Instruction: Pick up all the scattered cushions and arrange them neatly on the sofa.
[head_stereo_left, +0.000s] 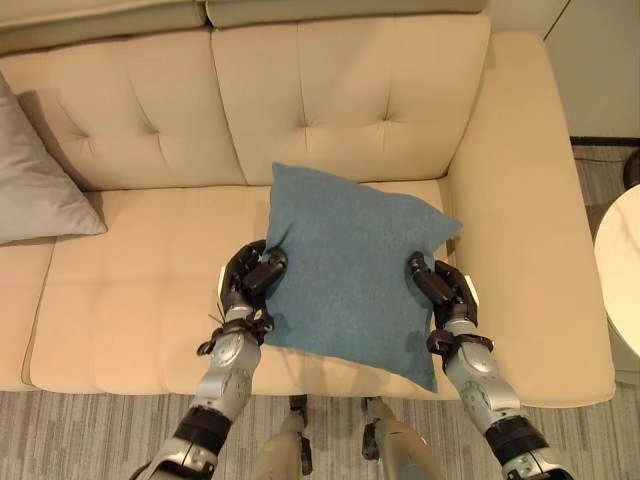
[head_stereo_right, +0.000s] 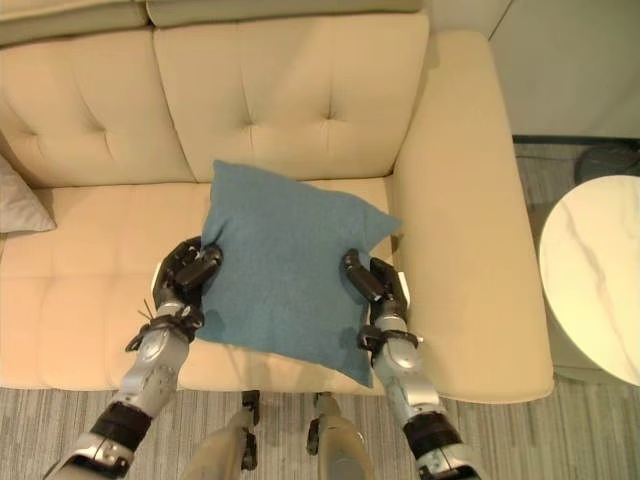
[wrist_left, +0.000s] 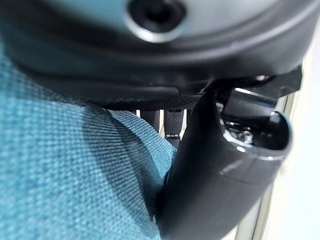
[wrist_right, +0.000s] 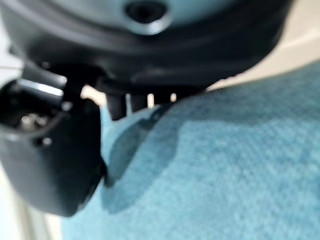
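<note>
Where the cream tufted upholstered sofa (head_stereo_left: 130, 290) meets its right armrest, a square teal woven-fabric cushion (head_stereo_left: 350, 265) is held up by both hands above the seat, its near corner overhanging the seat's front edge. Left hand (head_stereo_left: 250, 275): set at the cushion's left edge, fingers curled over the fabric and thumb against it, pinching that edge. Right hand (head_stereo_left: 440, 283): set at the cushion's right edge, thumb on the top face; in the right wrist view the thumb (wrist_right: 55, 160) presses the teal cloth, and the fingers appear curled beneath the edge, though the close view leaves this partly uncertain. A grey fabric cushion (head_stereo_left: 35, 180) rests at the sofa's left end, propped against the backrest, well apart from the teal one. A round white marble-patterned table (head_stereo_right: 590, 275) stands on the floor beyond the right armrest. Grey striped carpet (head_stereo_left: 80, 430) runs along the sofa's front.
</note>
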